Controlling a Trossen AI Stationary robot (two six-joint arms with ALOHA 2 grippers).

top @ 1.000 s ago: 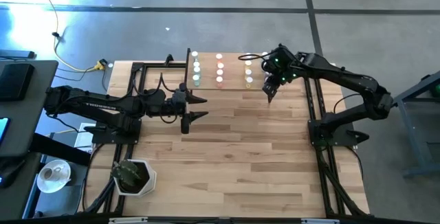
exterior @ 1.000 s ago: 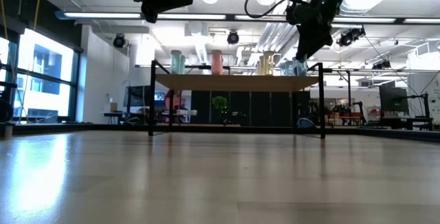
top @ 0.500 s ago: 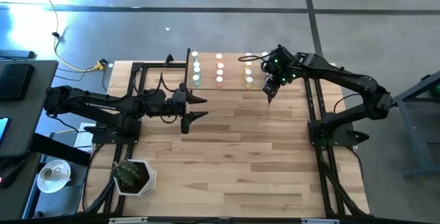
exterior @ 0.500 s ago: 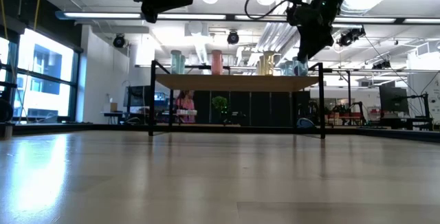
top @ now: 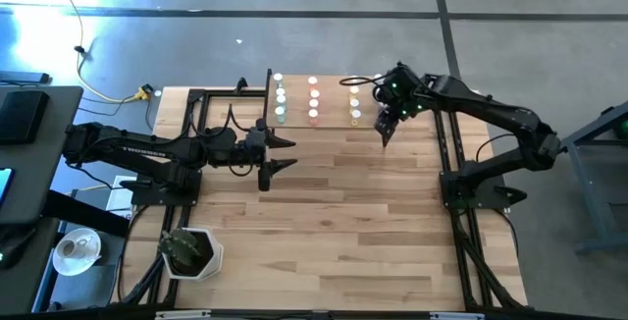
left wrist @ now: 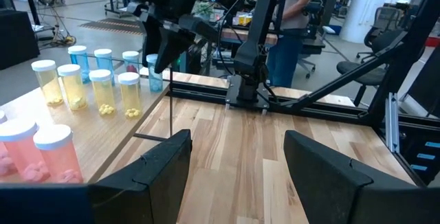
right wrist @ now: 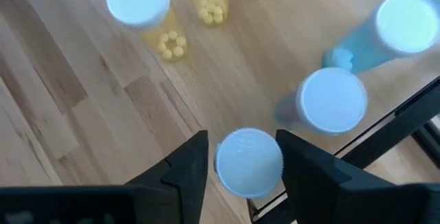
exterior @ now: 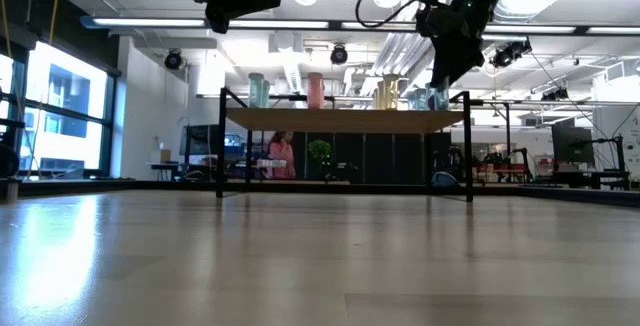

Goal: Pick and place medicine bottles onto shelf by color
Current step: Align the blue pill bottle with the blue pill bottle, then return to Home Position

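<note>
The shelf [top: 296, 104] stands at the table's far edge, with rows of medicine bottles upright on it by colour: green [top: 280, 99], pink [top: 313, 99], yellow [top: 355, 102], and blue [right wrist: 333, 100] at its right end. My right gripper [right wrist: 240, 136] hangs open above that right end and points steeply down. Its fingers stand on either side of one blue bottle's white cap [right wrist: 249, 162]. My left gripper [top: 290, 154] waits open and level in the air, near the shelf's left end and on its near side. Nothing is between its fingers [left wrist: 237, 141]. My right gripper comes from above with a finger on each side of the blue bottle's cap [right wrist: 227, 162]. A narrow gap shows at one finger [right wrist: 185, 169]; I cannot tell whether the other [right wrist: 302, 162] touches the cap. The bottle stands upright on the shelf.
Bare wooden tabletop [top: 343, 202] lies on the near side of the shelf. Black frame rails [top: 446, 153] run along the table's sides. A white pot with a plant [top: 191, 251] sits at the near left corner. A person in pink [exterior: 280, 154] shows far behind the table.
Neither arm has shifted. The person in pink behind the table has walked toward the right.
</note>
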